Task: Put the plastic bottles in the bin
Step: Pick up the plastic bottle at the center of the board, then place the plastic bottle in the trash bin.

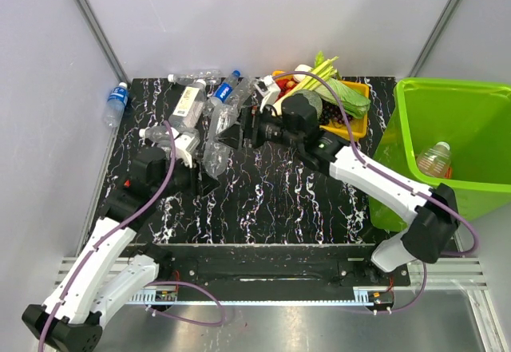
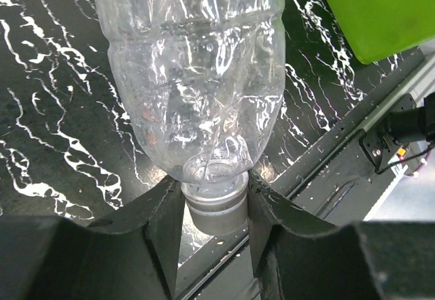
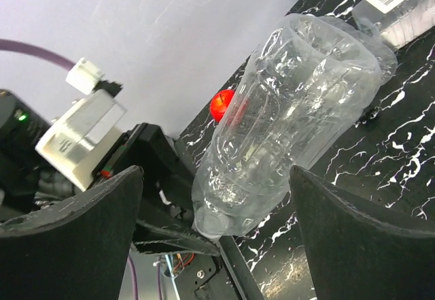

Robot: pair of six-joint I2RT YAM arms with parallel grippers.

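My left claw pinches the clear bottle by its neck. The cap is half buried between the two fingers, and the bottle's far end runs off the top of the left wrist view. My right claw stands spread wide, one finger on each side of that same bottle and neither one touching it. Behind the bottle sits a small red round thing; I cannot tell what it is.

From above, my right arm reaches only the right edge of the heap of bottles at the far left of the surface. They overlap too much to count. One blue-labelled bottle lies past the surface's left edge, against the wall. The yellow tray of vegetables is partly hidden behind my right wrist.

The bin stands at the right, beside the surface, cut off by the edge of the view. One capped bottle rests inside it, its lower part lost behind the near wall.

The surface is black with white veining. Pale grey walls close it in on three sides, with metal struts in the corners.
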